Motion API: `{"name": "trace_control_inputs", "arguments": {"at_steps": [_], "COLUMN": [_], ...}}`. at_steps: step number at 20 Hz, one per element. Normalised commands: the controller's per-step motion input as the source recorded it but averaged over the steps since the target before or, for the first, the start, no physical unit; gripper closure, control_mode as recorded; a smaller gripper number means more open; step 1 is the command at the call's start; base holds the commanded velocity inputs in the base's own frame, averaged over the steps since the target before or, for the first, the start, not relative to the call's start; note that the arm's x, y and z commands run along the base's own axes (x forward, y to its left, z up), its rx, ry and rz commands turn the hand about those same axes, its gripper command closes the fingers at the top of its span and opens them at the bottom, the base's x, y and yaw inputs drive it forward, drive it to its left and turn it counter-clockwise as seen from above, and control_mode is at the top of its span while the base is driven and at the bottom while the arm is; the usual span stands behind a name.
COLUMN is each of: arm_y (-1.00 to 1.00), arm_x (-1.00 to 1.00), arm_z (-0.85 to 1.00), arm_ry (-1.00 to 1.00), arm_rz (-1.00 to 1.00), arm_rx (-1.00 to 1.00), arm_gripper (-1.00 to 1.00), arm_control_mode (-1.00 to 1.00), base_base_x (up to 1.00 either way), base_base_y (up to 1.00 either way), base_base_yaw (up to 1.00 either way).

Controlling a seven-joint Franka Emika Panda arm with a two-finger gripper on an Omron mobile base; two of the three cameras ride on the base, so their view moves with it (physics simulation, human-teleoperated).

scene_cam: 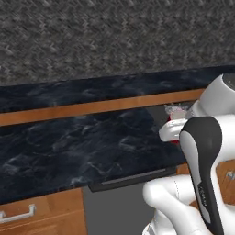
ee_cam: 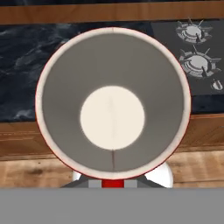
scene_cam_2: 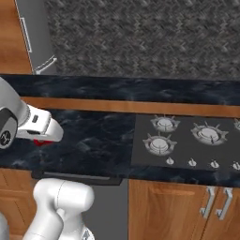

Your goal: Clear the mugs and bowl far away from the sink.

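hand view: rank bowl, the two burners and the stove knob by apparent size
1. Bowl, largest by far, but it sits right at the camera, so that is nearness rather than true size.
2. Nearer burner and farther burner: close to alike, not ranked.
3. Stove knob, smallest.

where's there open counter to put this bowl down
The dark marble counter is bare left of the stovetop, between the wooden strip behind and the counter's front edge. The left base view shows the same bare stretch running further left. The stovetop side is crowded with burners and knobs. The gripper holds the bowl.
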Motion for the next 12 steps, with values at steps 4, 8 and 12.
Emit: {"name": "trace_control_inputs", "arguments": {"at_steps": [4,8,12], "arm_y": [0.00,0.00,0.00], "arm_x": [0.00,0.00,0.00], "arm_z": [0.00,0.00,0.00], "arm_ry": [0.00,0.00,0.00], "arm_rz": [0.00,0.00,0.00], "arm_rx": [0.00,0.00,0.00], "arm_gripper": [1.00,1.00,1.00], "arm_control_mode": [1.00,1.00,1.00], "base_base_x": [0.69,0.43,0.38], "base_base_y": [0.28,0.10,0.15], "base_base_yaw": [0.03,0.01,0.25]}}
